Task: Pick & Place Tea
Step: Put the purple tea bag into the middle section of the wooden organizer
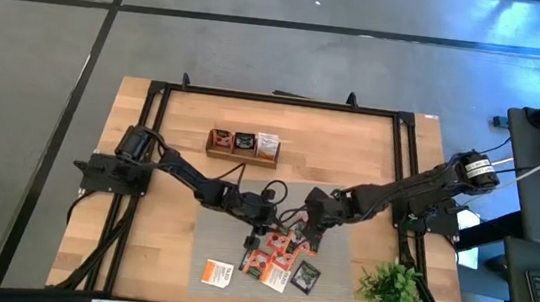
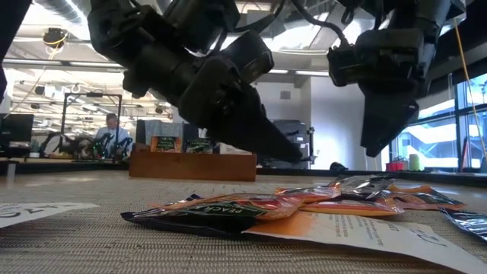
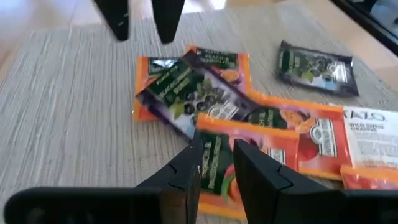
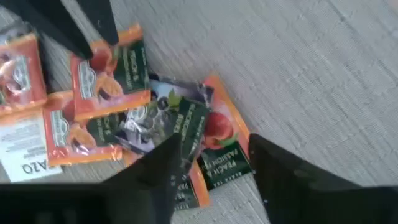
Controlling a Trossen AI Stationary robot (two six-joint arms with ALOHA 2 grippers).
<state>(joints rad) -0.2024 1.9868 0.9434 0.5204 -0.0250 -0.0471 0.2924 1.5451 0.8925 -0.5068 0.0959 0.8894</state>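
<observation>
From above, the left gripper [image 1: 260,228] and right gripper [image 1: 314,226] meet over the flat orange, white and dark tea sachets [image 1: 279,258] heaped on the grey woven mat [image 1: 222,228]. Both wrist views show parted, empty fingers straddling sachets; picking seems underway, calling for descent and closing.

Wooden tray [image 1: 241,156] at the table's [image 1: 351,149] far side, grey woven mat [image 1: 216,231], leafy plant [image 1: 393,287] (near corner).

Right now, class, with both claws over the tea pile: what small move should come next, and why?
Probably lower the right claw onto the sachets beneath it: its fingers are parted and nothing is gripped. The left claw, also open, hovers close by, so it should wait.
</observation>
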